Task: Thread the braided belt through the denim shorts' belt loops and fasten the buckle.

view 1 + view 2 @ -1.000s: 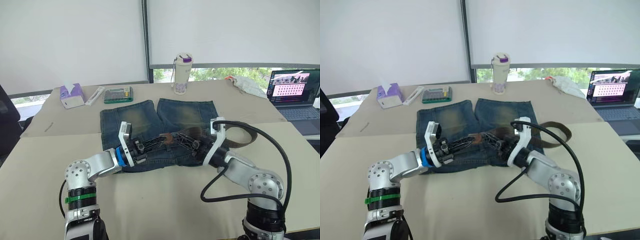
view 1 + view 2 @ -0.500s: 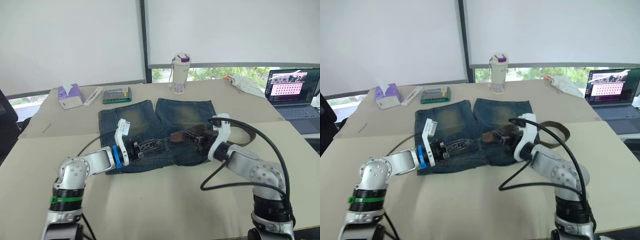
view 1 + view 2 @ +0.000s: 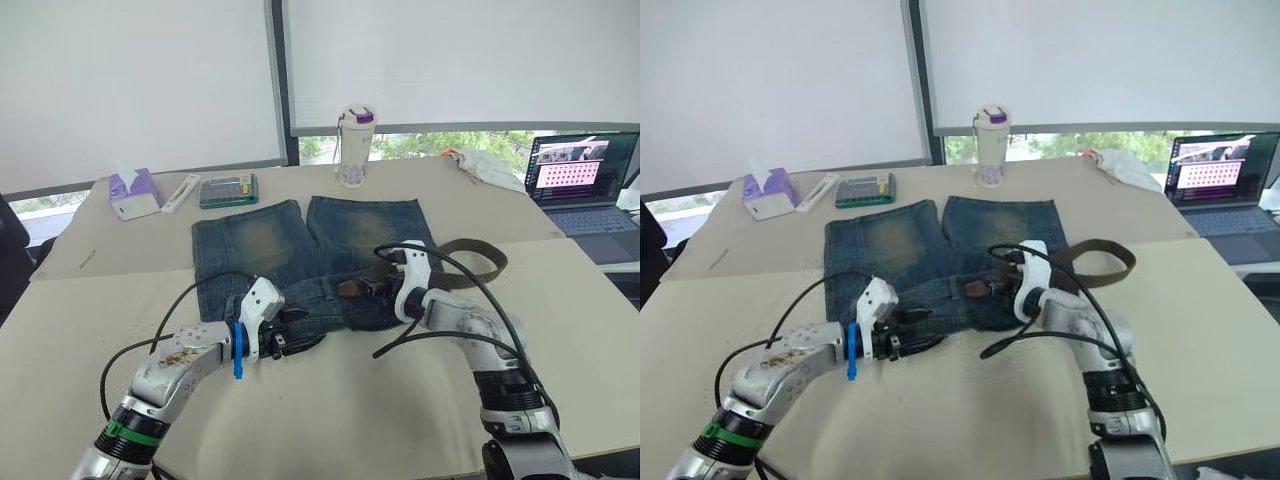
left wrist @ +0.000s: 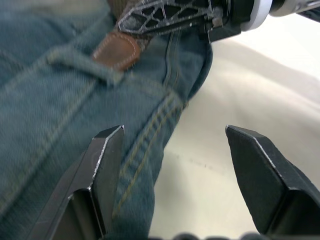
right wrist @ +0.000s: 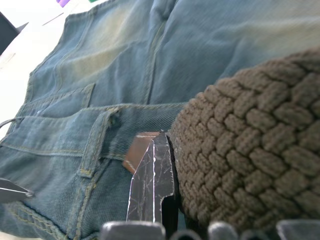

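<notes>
My left tool (image 4: 172, 137) sits with its two black fingers (image 4: 107, 150) spread wide apart and nothing between them, at the near hem of the shorts (image 3: 255, 245), one finger over the denim and the other over the bare table (image 3: 350, 410). Just ahead of it runs the waistband, where a belt loop (image 4: 82, 65) crosses, and the brown leather tip of the belt (image 5: 250, 150) lies just short of that loop.

My right tool (image 3: 372, 287) is closed on the belt near that leather tip, the thick brown weave pressed against its finger (image 5: 155, 180), right over the waistband in the middle of the shorts. Behind my right tool the rest of the belt trails off the side of the shorts and curls in a loop on the table. I cannot make out the buckle.

Well beyond both tools, past the legs of the shorts, stand a bottle (image 3: 351, 147), a tissue box (image 3: 133, 193) and a calculator (image 3: 228, 189); a laptop (image 3: 580, 185) is far off to the right.
</notes>
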You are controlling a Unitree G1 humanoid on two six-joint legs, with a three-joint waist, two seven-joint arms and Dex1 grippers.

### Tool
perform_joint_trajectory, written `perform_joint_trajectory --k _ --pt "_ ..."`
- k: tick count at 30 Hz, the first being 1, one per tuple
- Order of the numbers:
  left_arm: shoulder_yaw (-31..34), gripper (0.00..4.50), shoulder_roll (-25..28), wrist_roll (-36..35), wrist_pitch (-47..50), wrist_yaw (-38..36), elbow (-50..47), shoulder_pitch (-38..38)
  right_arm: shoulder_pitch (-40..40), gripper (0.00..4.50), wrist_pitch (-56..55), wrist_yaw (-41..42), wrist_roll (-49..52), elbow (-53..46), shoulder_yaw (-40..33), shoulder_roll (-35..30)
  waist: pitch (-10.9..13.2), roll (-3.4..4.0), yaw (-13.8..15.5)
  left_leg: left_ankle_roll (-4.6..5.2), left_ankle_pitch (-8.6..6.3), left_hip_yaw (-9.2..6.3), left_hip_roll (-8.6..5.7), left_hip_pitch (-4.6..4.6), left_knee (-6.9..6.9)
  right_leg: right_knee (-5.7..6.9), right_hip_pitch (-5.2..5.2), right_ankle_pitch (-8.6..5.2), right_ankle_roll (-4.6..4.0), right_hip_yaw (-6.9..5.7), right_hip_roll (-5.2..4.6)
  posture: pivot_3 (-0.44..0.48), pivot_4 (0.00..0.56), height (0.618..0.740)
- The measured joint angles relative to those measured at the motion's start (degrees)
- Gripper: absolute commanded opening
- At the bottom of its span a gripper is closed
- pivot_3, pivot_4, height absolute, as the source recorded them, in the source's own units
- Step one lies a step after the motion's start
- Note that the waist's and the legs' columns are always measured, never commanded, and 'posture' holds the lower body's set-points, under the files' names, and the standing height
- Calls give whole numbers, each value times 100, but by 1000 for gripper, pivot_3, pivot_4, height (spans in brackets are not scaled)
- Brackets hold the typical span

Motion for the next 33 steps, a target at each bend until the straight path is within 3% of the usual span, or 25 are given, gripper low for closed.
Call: perform_joint_trajectory --k 12,27,33 --pt "258 3418 -305 137 243 94 99 214 -366 0 -380 489 -791 732 399 395 -18 7 -137 0 0 2 18 2 -3 11 -10 2 -2 1 4 0 150 740" --pt "344 3418 -333 384 233 -79 179 281 -368 0 -393 1026 -690 706 417 1283 -23 16 -146 -1 0 3 20 4 -7 18 -21 4 -5 0 2 0 150 740" --pt "1200 3418 -670 -578 1395 268 149 341 -326 0 -394 1027 -768 710 369 1310 -24 16 -149 0 0 1 20 3 -6 22 -22 4 -5 -2 2 0 150 740"
